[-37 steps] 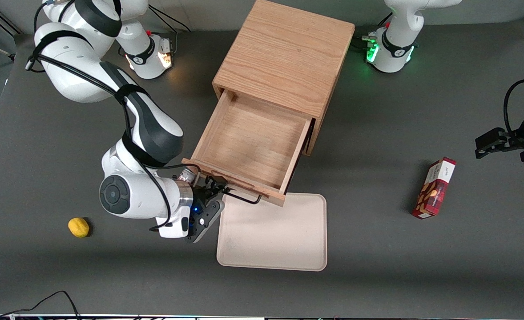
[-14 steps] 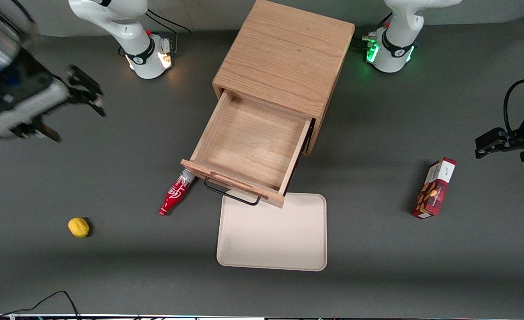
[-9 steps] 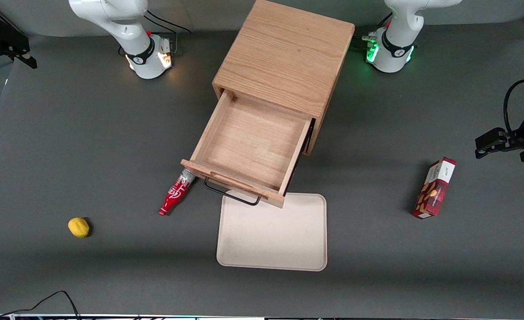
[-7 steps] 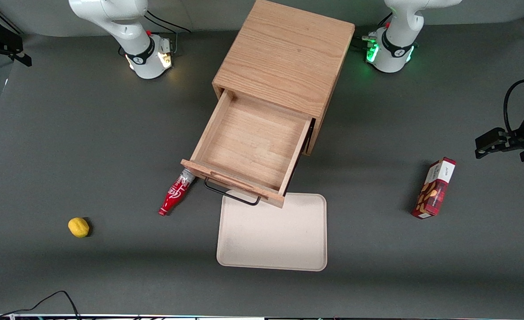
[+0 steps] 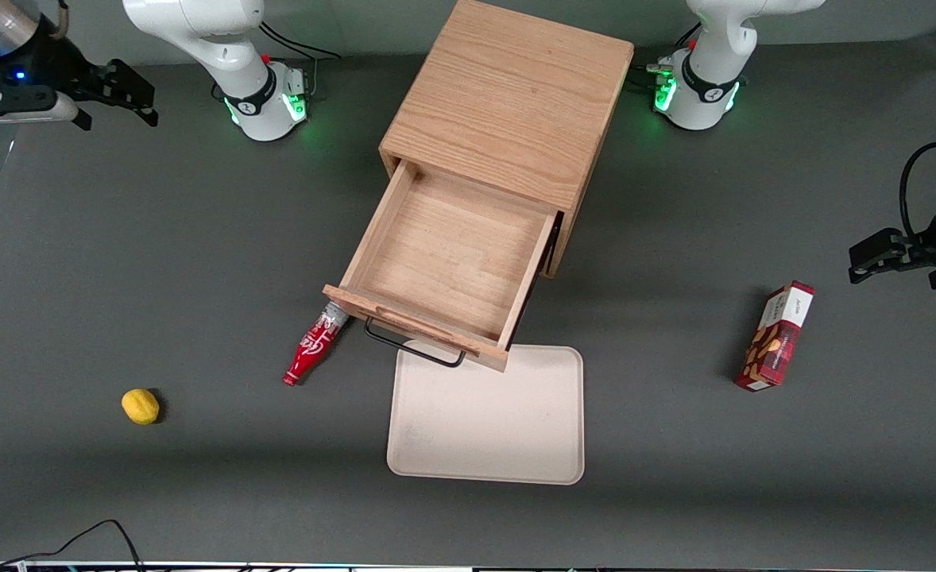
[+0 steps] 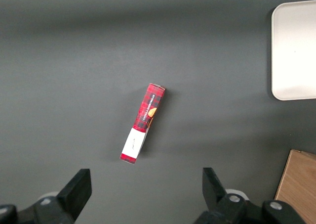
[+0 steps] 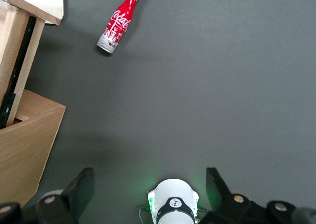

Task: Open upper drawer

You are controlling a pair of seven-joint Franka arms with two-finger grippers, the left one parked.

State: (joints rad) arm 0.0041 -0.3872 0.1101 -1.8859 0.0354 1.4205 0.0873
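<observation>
The upper drawer of the wooden cabinet stands pulled far out and empty. Its black wire handle hangs over the edge of the tray. My right gripper is open and empty, high above the table toward the working arm's end, well away from the drawer and close to its own base. In the right wrist view the gripper hangs with its jaws wide apart over that base, with the drawer's side and the cabinet at the edge. The lower drawer is hidden.
A red cola bottle lies on the table by the drawer's front corner; it also shows in the right wrist view. A lemon lies nearer the camera. A beige tray lies in front of the drawer. A red snack box lies toward the parked arm's end.
My gripper let go of the handle, swung away from the drawer and up to the working arm's end of the table. The drawer stayed open. The base light went from orange to green.
</observation>
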